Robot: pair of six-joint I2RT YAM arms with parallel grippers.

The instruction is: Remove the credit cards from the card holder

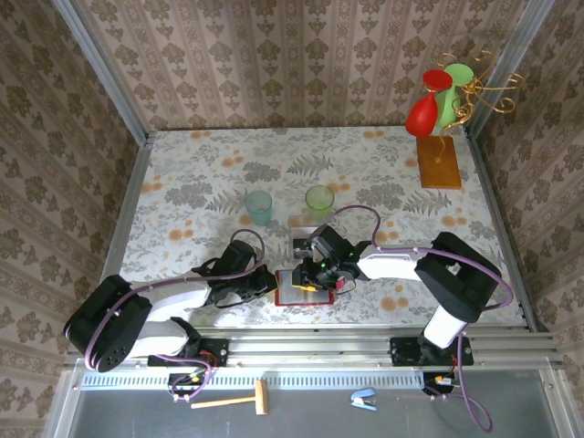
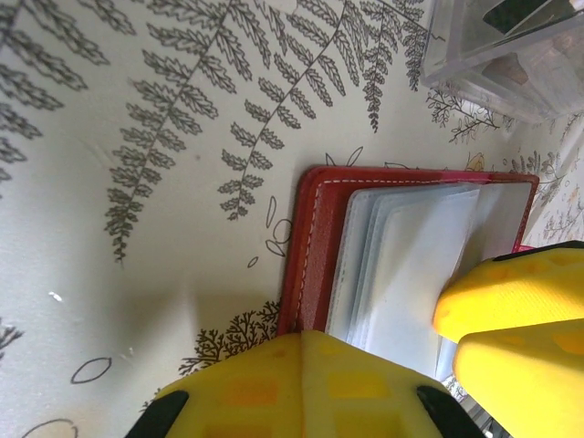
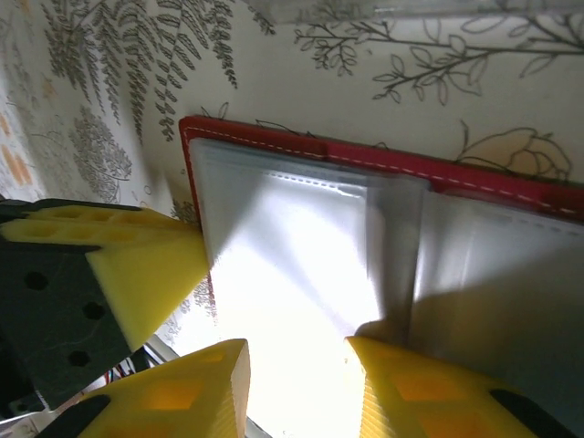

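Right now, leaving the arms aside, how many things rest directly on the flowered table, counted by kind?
Cups: 2, a teal cup and a green cup
Card holder: 1
Clear box: 1
Wire stand: 1
Total: 5

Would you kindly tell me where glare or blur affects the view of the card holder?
Right wrist: glare whitens the clear pockets of the card holder, and the right pincer is blurred. Left wrist: even light, pockets readable. Top external: sharp, but the holder is tiny.
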